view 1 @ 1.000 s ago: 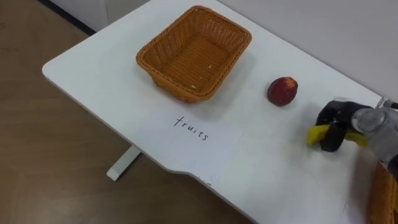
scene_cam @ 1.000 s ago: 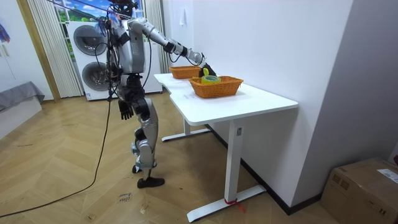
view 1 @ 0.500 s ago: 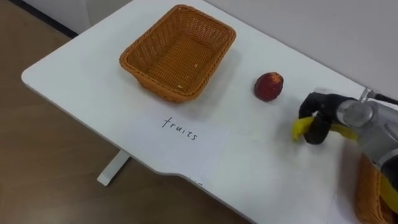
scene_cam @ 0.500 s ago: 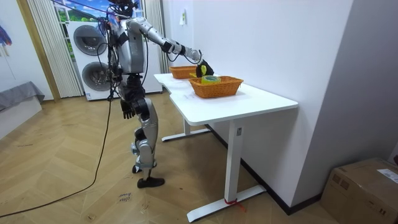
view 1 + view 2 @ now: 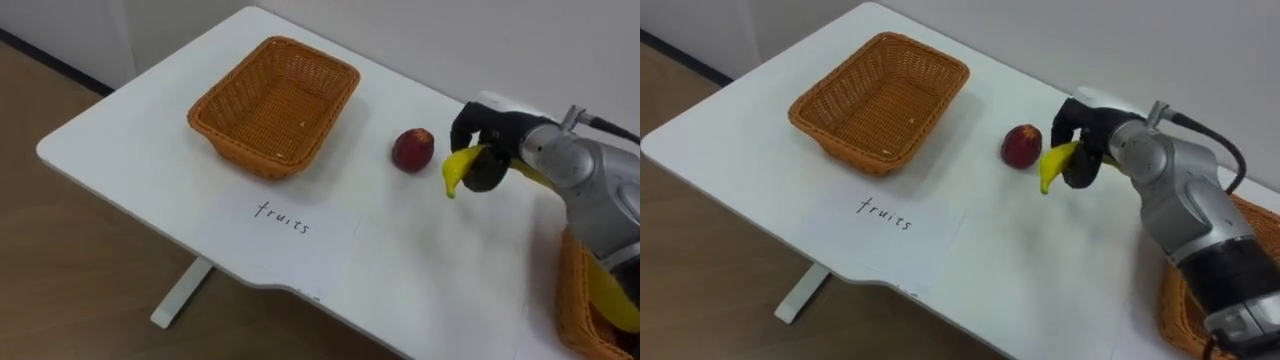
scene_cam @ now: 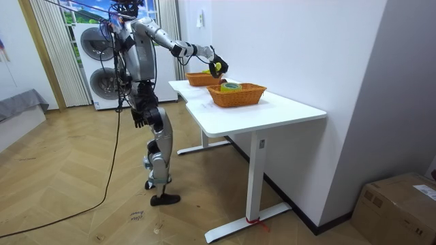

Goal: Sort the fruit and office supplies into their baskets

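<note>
Holding one banana (image 5: 458,168), the right hand (image 5: 490,135) hangs near one red fruit (image 5: 412,150)

right arm stretched forward, right hand (image 5: 478,128) clenched in a grasp.

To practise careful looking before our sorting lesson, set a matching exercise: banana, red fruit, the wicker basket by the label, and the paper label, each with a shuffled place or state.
1. banana
2. red fruit
3. wicker basket
4. paper label

A. empty
B. flat on the table, in front of the basket
C. gripped in the right hand, off the table
D. resting on the table between basket and hand

Pairs: 1-C, 2-D, 3-A, 4-B.
</note>
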